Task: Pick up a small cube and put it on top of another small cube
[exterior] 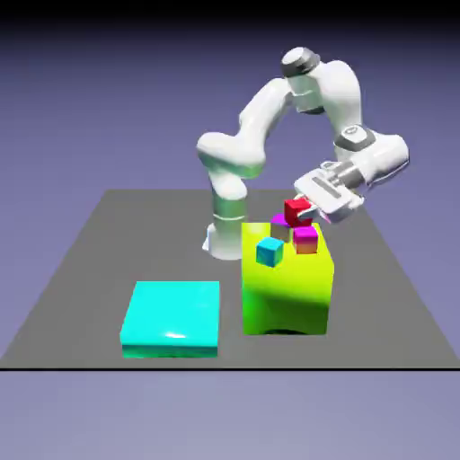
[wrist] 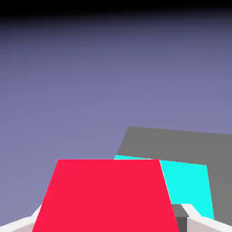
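Note:
The small red cube [exterior: 296, 210] is held in my gripper [exterior: 301, 214], lifted a little above the top of the big yellow-green block [exterior: 286, 292]. On that block's top sit a small cyan cube [exterior: 269, 252] toward the exterior view's left and a small magenta cube [exterior: 305, 237] just below and right of the red one. Another magenta cube [exterior: 279, 220] peeks out behind the red cube. In the hand view the red cube [wrist: 106, 195] fills the bottom between my fingers [wrist: 197, 219], and the hand is tilted steeply.
A flat cyan slab [exterior: 172, 318] lies on the grey table [exterior: 81, 269] at the exterior view's left of the yellow-green block. It also shows in the hand view as a cyan patch [wrist: 188, 183] behind the red cube. The robot's base stands behind the block.

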`<control>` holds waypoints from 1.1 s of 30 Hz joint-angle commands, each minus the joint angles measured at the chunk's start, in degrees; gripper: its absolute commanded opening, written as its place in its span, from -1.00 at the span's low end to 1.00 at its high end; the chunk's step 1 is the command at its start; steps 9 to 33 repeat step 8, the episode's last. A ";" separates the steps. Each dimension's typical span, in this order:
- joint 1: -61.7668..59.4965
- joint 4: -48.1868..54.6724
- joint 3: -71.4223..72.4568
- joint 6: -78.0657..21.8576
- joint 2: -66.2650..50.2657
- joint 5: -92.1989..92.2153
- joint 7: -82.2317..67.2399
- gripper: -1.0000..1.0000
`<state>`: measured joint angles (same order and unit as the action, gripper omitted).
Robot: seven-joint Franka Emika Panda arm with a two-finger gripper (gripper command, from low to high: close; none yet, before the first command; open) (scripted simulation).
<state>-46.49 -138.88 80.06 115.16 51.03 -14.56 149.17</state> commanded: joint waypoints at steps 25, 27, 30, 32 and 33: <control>-2.61 -2.59 1.64 4.43 -0.15 -0.52 1.23 1.00; -2.61 -2.59 1.64 4.43 -0.15 -0.52 1.23 1.00; -2.61 -2.59 1.64 4.43 -0.15 -0.52 1.23 1.00; -2.61 -2.59 1.64 4.43 -0.15 -0.52 1.23 1.00; -2.61 -2.59 1.64 4.43 -0.15 -0.52 1.23 1.00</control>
